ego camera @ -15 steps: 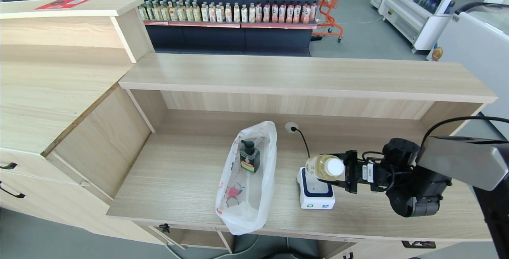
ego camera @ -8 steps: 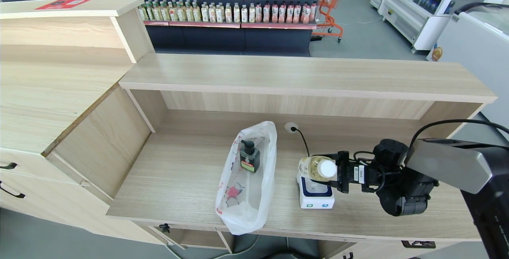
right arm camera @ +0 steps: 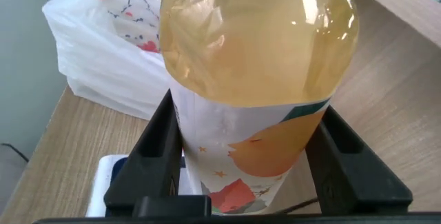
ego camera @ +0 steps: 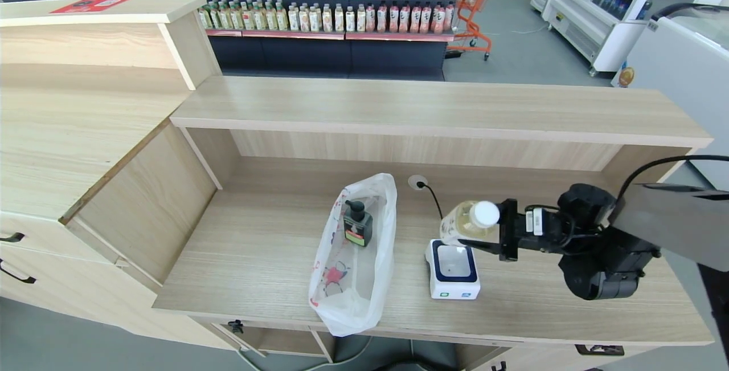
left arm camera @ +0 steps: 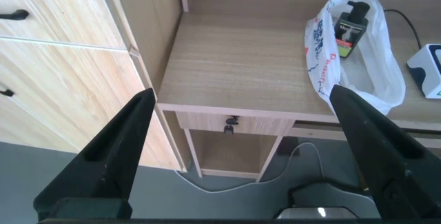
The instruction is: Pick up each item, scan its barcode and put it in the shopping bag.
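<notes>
Shopping bag (ego camera: 353, 268) lies open by the counter's (ego camera: 256, 245) front edge, with bare wood to its left and a pump bottle (ego camera: 357, 224) upright inside. The left gripper (left arm camera: 241, 93) hangs wide open off the counter's left corner. Right of the bag, above the scanner's (ego camera: 453, 271) far edge, the right gripper (ego camera: 501, 228) clamps a drink bottle (ego camera: 462, 225), nearly upright, cap up.
</notes>
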`<state>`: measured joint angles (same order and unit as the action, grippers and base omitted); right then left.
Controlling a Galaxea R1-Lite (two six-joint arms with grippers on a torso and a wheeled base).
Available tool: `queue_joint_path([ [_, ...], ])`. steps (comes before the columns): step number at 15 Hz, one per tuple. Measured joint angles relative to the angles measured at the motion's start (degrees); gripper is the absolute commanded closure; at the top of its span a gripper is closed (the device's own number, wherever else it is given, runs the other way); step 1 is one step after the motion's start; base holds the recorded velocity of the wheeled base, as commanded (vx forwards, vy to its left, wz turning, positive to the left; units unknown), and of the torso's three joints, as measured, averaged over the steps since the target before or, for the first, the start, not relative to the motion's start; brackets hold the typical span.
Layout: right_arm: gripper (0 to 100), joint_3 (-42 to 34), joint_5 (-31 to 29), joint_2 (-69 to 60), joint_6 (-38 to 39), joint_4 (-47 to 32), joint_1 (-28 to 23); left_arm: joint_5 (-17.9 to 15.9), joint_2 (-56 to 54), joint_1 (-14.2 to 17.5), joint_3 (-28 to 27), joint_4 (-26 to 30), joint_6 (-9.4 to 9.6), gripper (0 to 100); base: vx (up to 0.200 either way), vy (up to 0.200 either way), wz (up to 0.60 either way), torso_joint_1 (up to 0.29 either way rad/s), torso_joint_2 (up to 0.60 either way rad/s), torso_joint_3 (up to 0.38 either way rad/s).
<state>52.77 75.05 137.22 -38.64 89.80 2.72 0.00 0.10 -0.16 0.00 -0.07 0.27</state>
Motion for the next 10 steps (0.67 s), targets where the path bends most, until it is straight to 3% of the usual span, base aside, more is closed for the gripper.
queue_joint_path([
  [6,100,-19.7,-8.0,-21.7,26.1,-6.9,-6.5,0.0,0.0,0.0,0.0,0.0,0.00,0,0.000,0.000,0.00,0.000,0.00,0.000],
  [10,100,-29.5,-11.4,-28.9,27.4,-10.0,-4.3,0.0,0.0,0.0,0.0,0.0,0.00,0,0.000,0.000,0.00,0.000,0.00,0.000],
])
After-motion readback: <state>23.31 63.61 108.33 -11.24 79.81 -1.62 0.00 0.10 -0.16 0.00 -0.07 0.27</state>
